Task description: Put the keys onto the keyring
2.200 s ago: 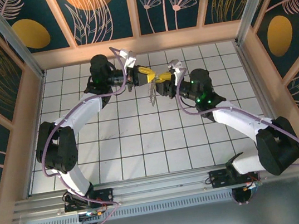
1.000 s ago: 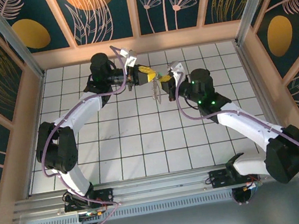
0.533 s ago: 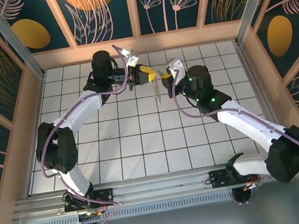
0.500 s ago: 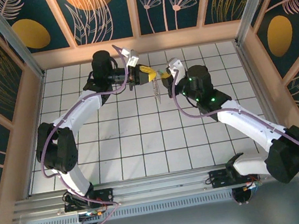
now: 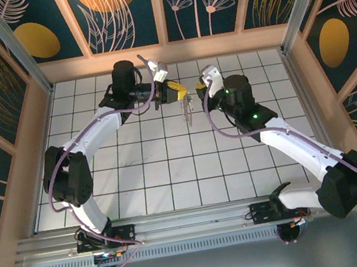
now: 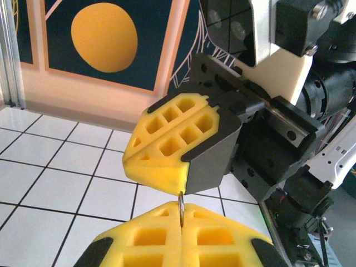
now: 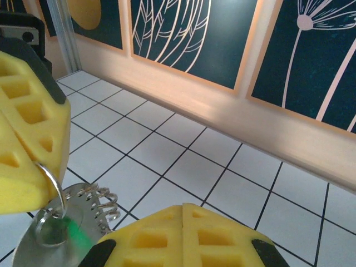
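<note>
The right hand has shifted farther back over the table (image 5: 170, 168). Your left hand (image 5: 176, 92) is clamped on the keyring (image 6: 181, 207), with the keys (image 7: 67, 228) dangling below it. The right hand (image 6: 186, 173) is shut, seemingly empty, its tip just to the right of the wire. Keep the left still and open the right beside the wire.

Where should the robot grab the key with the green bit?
Probably the flat head of the green key, squeezing its two broad faces from the right arm's side. It dangles loose under the keyring that the left gripper pinches, so thin edges could slip.
</note>
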Robot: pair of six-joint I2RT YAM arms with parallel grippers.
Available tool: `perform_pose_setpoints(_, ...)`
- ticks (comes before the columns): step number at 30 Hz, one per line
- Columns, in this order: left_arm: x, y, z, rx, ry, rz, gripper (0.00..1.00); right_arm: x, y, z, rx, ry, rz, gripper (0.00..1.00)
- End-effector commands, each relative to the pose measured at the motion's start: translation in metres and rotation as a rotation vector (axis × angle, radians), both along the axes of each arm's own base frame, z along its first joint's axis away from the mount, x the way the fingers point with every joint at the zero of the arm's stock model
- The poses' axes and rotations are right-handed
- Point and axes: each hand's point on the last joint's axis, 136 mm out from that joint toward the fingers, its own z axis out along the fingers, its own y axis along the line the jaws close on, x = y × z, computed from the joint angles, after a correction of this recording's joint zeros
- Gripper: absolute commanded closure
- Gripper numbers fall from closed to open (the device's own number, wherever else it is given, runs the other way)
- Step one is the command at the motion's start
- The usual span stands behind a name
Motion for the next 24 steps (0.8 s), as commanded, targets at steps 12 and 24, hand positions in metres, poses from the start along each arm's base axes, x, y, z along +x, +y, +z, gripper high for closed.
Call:
perform_pose_setpoints(12,-0.01,-0.001,0.024,-0.025,-0.066,-0.042,1.0,-0.01,0.001,0.001,0.069,-0.012,0.043,0.63)
perform_pose_setpoints(24,-0.014,-0.001,0.027,-0.028,-0.065,-0.073,1.0,-0.038,-0.009,-0.021,0.128,-0.015,0.104,0.51)
